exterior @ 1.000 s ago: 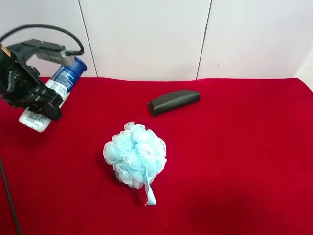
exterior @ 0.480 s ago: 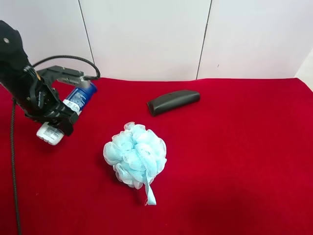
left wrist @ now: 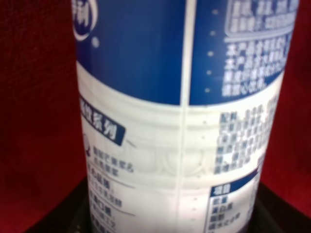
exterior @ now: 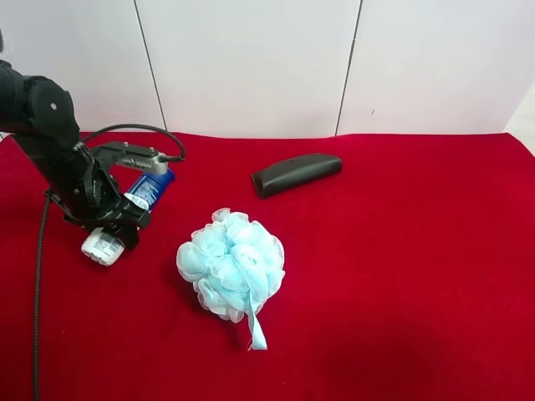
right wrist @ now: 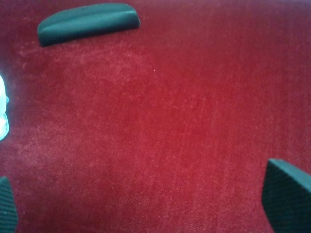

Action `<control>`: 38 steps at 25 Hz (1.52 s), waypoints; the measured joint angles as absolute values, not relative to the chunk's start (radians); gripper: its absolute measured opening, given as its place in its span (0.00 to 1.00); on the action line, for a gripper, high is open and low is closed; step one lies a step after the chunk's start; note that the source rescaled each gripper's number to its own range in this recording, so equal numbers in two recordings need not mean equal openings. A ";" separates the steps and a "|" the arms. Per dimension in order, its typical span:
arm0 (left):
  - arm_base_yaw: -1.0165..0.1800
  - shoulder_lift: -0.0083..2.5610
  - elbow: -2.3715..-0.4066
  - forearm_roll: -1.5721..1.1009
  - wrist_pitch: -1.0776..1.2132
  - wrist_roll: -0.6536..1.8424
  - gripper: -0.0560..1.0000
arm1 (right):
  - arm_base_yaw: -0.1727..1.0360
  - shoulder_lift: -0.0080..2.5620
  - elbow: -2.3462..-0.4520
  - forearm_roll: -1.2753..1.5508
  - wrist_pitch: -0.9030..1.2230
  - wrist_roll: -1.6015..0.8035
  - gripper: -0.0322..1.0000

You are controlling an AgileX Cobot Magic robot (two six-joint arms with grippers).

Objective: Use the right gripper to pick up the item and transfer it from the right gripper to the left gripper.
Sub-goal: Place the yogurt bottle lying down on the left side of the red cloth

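Note:
The item, a bottle [exterior: 150, 190] with a dark blue cap, blue label and white body, is tilted in the left gripper [exterior: 117, 219] on the arm at the exterior high view's left. Its white end [exterior: 102, 246] is low over the red cloth; I cannot tell if it touches. The left wrist view shows the bottle [left wrist: 180, 121] filling the frame between the black jaws. The right gripper [right wrist: 146, 199] shows only in the right wrist view. Its fingertips [right wrist: 286, 194] are wide apart, with nothing between them, above bare cloth.
A light-blue mesh loofah [exterior: 231, 263] lies just right of the bottle, and its edge shows in the right wrist view [right wrist: 2, 114]. A dark oblong case [exterior: 297, 173] lies further back, also in the right wrist view [right wrist: 87, 23]. A white wall stands behind the red cloth [exterior: 418, 251].
The left arm has carried the bottle rightward and down toward the cloth, closer to the loofah. The loofah and the case have not moved.

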State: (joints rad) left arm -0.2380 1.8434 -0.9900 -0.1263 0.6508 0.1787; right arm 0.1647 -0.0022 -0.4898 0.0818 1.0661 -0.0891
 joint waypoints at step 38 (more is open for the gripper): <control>-0.238 1.802 -0.996 -0.051 0.654 0.147 1.00 | 0.165 -0.002 -0.490 0.082 1.066 -0.089 1.00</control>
State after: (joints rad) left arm -0.2380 1.8021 -0.9964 -0.0510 0.6539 0.1475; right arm 0.1647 -0.0022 -0.4898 0.0818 1.0661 -0.0891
